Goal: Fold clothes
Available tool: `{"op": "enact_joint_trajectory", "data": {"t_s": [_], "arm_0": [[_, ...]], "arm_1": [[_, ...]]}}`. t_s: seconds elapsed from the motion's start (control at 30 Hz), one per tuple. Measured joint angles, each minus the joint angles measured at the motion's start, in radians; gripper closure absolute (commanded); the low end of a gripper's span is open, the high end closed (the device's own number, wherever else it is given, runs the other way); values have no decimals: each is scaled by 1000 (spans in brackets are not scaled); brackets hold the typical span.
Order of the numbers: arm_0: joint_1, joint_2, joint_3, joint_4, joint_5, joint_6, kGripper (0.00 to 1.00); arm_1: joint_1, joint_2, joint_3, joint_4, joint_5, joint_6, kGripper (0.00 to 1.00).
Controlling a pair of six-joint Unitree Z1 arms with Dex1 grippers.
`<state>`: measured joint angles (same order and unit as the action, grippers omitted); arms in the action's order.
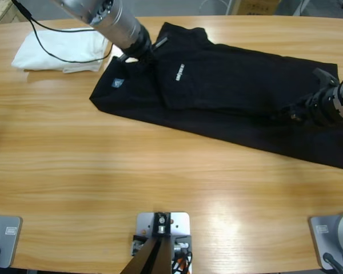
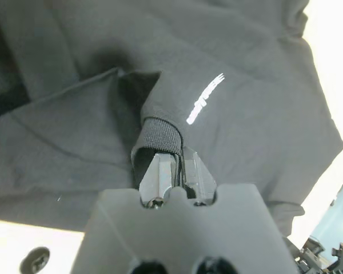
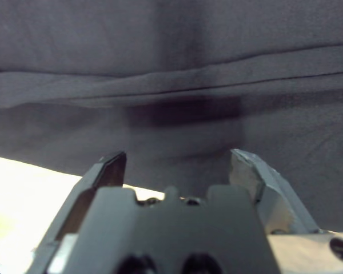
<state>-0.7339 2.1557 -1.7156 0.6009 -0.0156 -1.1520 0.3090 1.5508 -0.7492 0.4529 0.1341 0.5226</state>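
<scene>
From above, the black polo shirt (image 1: 234, 97) lies spread across the far half of the wooden worktop (image 1: 160, 188), running from left of the middle out to the right edge. One side of it is already folded over, so the small white lettering (image 1: 179, 72) sits on top and the little blue neck label (image 1: 118, 83) shows near the left corner. A white folded garment (image 1: 60, 51) rests just beside the shirt at the far left, out of the way. The left end effector (image 1: 142, 52) comes down from the top left onto the collar end, and the right end effector (image 1: 300, 112) reaches in from the right onto the other end. One arm at each end probably helps keep the cloth flat while it gets folded. In the left wrist view, the left end effector (image 2: 177, 171) has its jaws squeezed together on a ribbed cuff (image 2: 157, 136) of the shirt, with the white lettering (image 2: 206, 98) right next to it. It seems to grip the sleeve there so it can pull it across. In the right wrist view, the right end effector (image 3: 177, 165) has its jaws wide apart, holding nothing. It hovers low at the shirt's edge, with soft folds (image 3: 171, 85) of black cloth ahead, maybe ready to pinch next.
</scene>
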Motion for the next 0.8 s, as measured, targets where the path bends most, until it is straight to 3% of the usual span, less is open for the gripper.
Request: {"op": "enact_joint_trajectory", "data": {"t_s": [0.33,0.8], "arm_0": [[-34,-36,-42,201,43,-147,1000],[-85,-57,-90,312,48,-415,1000]], "arm_1": [[0,20,22,-38,7,0,289],[0,35,67,-100,21,1,289]]}}
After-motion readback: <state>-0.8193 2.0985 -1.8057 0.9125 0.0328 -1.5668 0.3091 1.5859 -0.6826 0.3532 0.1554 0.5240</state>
